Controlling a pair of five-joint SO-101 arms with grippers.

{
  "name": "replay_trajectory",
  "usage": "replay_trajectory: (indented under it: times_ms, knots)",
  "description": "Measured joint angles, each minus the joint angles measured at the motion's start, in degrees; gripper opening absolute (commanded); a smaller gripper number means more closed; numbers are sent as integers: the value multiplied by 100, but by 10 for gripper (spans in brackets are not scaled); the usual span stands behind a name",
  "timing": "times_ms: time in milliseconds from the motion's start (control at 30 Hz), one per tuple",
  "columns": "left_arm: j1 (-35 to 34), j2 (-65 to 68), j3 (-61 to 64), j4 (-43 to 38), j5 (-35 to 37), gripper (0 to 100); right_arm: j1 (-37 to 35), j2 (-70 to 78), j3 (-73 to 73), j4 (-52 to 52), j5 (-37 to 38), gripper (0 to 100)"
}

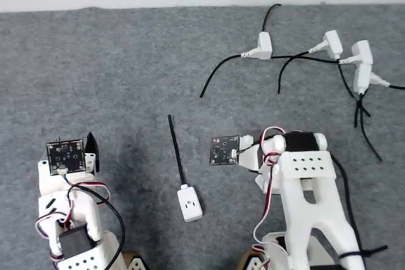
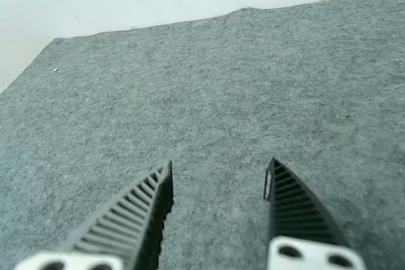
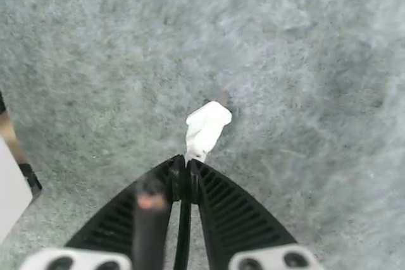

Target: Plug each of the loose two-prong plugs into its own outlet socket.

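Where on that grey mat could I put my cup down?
The far left of the mat, ahead of the open left gripper, is bare. So is the strip between it and the lone socket. The far right is crowded with white plugs and black cords.

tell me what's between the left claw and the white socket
Bare grey mat, nothing else, seen in the high view between the left claw and the socket.
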State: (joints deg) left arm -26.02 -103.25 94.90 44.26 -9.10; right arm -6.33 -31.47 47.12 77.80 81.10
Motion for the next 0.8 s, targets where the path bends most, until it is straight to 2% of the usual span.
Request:
replay_trajectory:
  times_ms: [800]
  knots:
    - [0, 0, 0, 0, 0, 226, 35, 0, 747, -114, 0, 13]
